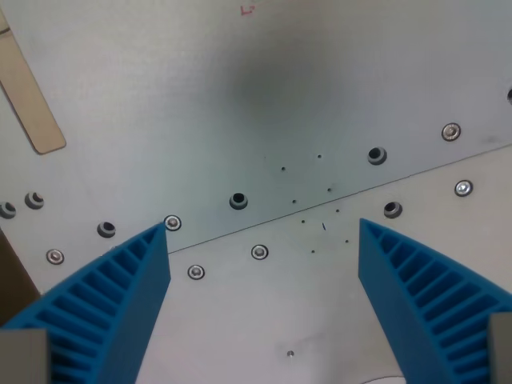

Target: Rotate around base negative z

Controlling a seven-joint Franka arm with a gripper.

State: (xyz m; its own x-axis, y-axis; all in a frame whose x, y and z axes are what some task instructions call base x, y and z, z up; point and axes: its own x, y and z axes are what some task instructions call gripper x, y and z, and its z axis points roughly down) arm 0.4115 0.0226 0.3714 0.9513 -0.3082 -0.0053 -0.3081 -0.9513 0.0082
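My gripper (262, 227) is open and empty. Its two blue ribbed fingers (120, 296) rise from the bottom corners of the wrist view, with a wide gap between the tips. Below them lies a grey metal table plate (240, 96). A seam between two plates (320, 206) runs across the view, rising toward the wrist view's right. Nothing is held between the fingers.
Several screws and bolt holes line both sides of the seam, such as a dark hole (238, 200) and a screw (259, 253). A tan strip (28, 92) lies at the upper left. A small red mark (247, 10) sits at the top edge.
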